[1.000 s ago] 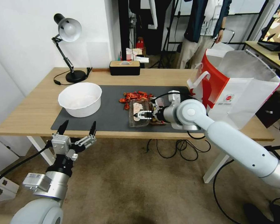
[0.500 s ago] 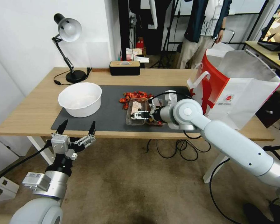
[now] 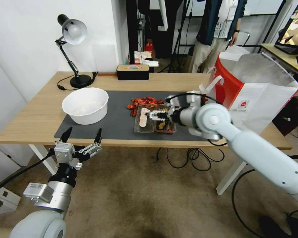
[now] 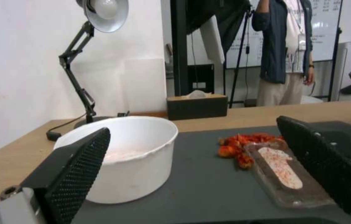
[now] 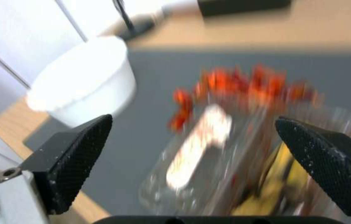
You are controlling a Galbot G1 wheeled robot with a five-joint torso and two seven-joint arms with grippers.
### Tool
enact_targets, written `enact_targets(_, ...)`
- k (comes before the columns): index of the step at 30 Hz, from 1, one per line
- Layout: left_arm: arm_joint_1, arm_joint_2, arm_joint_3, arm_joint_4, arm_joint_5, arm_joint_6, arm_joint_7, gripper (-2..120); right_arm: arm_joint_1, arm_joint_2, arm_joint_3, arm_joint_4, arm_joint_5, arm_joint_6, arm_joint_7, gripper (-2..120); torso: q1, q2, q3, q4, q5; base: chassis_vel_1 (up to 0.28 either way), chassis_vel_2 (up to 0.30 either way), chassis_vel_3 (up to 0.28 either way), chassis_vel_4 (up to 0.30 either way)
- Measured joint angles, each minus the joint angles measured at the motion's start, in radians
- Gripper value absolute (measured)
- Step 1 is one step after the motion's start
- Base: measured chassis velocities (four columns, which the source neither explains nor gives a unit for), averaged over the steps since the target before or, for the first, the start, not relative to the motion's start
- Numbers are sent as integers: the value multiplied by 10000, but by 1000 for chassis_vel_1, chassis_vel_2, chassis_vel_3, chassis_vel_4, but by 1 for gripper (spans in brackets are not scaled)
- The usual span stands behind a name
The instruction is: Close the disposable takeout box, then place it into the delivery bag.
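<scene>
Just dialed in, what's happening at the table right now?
The right gripper hovers open over the disposable takeout box, which lies open on the dark mat, both halves flat with food showing. Red food bits sit loose on the mat behind it. The delivery bag stands open at the table's right end. The left gripper waits open in front of the table's front edge, near the white bowl.

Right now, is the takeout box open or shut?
Open: the takeout box lies flat on the mat, both halves side by side, food uncovered.
</scene>
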Motion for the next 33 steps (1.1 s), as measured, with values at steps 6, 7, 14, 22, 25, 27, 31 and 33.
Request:
enact_targets(6,-140,129,-13,-5,-162,18,16,100,-3695,-679,2927,933,-4171,2869,-3279,100,-1,0,0,-8,8,0,0,0,0)
enact_targets(7,-140,129,-13,-5,-162,18,16,100,-3695,-679,2927,933,-4171,2869,-3279,100,-1,0,0,-8,8,0,0,0,0)
enact_targets(14,-234,341,73,116,-307,23,15,100,-6957,-430,5321,1281,-6517,4937,-4331,100,-1,1,-2,0,-1,0,0,0,0)
enact_targets(22,-243,566,101,181,-492,8,41,100,-9915,1098,7310,1767,-8352,6540,-4362,100,-2,1,-1,0,-2,0,0,0,0)
enact_targets(25,-213,682,96,219,-572,-35,52,100,-11397,2037,7922,1894,-8656,6908,-4301,100,-2,1,-2,-4,-2,0,0,0,0)
enact_targets(27,-215,701,117,226,-611,-48,47,100,-11672,2278,8028,1859,-8700,7023,-4293,100,-2,1,-2,-2,-2,0,0,0,0)
enact_targets(31,-210,750,187,225,-663,-54,50,100,-12048,2704,8135,1756,-8746,7144,-4293,100,-1,1,0,-1,-1,0,0,0,0)
enact_targets(33,-195,813,298,222,-737,-51,56,100,-12096,3004,8142,1667,-8791,7153,-4273,100,-2,1,0,1,0,0,0,0,0)
